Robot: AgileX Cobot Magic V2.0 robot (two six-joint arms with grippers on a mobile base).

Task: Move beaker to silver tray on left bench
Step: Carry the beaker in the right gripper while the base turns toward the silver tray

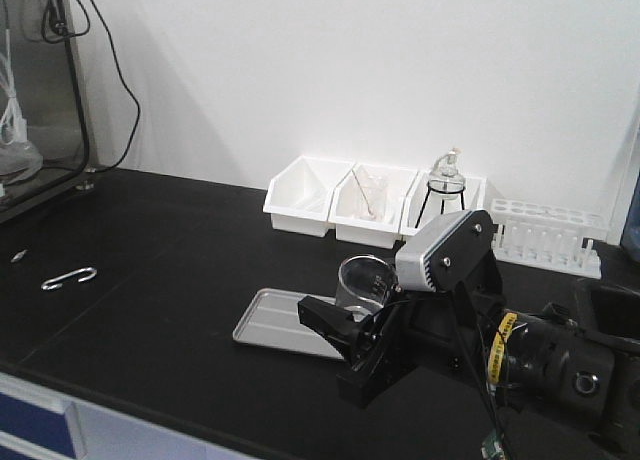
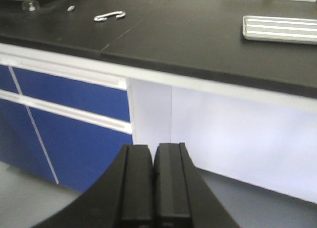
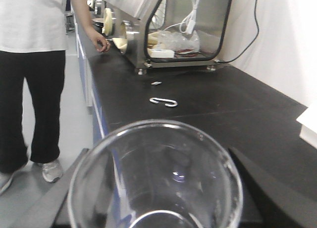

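Note:
My right gripper [image 1: 352, 305] is shut on the clear glass beaker [image 1: 362, 280] and holds it upright. I cannot tell whether the beaker touches the silver tray [image 1: 275, 320] on the black left bench [image 1: 180, 250]. In the right wrist view the beaker [image 3: 154, 178] fills the gap between the gripper's [image 3: 158, 153] two black fingers. My left gripper [image 2: 153, 153] is shut and empty, above the height of the bench top. The tray [image 2: 280, 28] shows in that view at the upper right.
White bins [image 1: 310, 195], a flask on a black tripod [image 1: 445, 185] and a test tube rack [image 1: 545, 235] line the back wall. A metal hook [image 1: 68, 277] lies at the left. A glass-fronted enclosure [image 1: 35, 100] stands far left. A person [image 3: 34, 39] stands beside the bench.

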